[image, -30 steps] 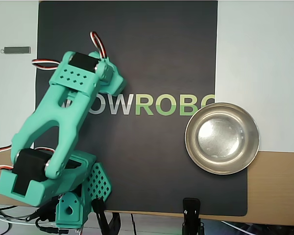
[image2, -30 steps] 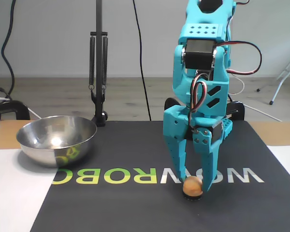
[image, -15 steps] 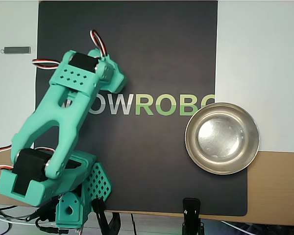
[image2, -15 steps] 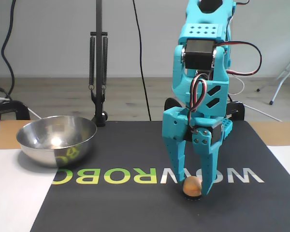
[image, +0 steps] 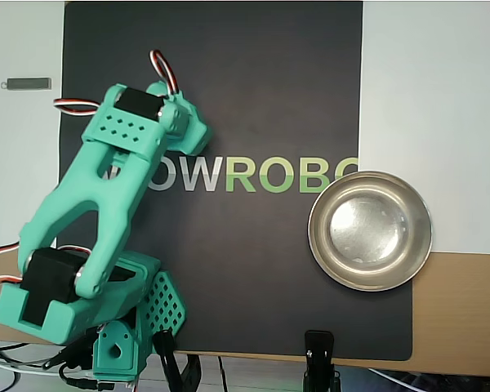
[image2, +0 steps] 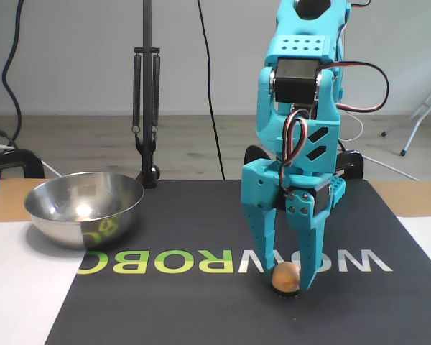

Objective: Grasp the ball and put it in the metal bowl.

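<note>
One small orange ball (image2: 286,275) sits on a little dark stand on the black mat (image2: 201,309), where the blue gripper (image2: 287,282) still hugs it, so lifting toward the far-off metal bowl (image2: 84,208) seems next, and the mat's big letters (image: 253,173) read "OWROBO".

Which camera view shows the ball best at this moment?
The fixed view: the ball sits on the dark mat between the fingertips of the gripper, plainly visible. In the overhead view the arm covers that spot, so the ball cannot be seen there.
</note>
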You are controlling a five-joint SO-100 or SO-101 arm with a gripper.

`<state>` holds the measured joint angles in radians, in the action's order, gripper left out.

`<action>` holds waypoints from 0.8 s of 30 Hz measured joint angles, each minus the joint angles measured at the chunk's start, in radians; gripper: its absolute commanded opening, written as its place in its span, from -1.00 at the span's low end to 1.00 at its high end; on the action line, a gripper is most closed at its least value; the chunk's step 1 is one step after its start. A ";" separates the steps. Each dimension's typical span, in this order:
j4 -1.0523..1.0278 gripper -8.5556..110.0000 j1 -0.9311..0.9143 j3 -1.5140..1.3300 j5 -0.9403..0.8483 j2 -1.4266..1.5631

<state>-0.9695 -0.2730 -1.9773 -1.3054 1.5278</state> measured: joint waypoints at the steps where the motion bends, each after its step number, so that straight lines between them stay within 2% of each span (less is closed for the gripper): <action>1: 0.000 0.04 0.000 0.000 0.000 0.000; 3: 0.000 0.02 0.000 0.000 0.000 0.000; 8: 0.000 -0.38 0.000 0.000 0.000 0.000; 11: 0.000 -0.53 0.000 0.000 0.000 0.000; 24: 0.000 -0.53 0.000 0.000 0.000 0.000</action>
<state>-0.9695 -0.2730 -1.9773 -1.3054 1.5278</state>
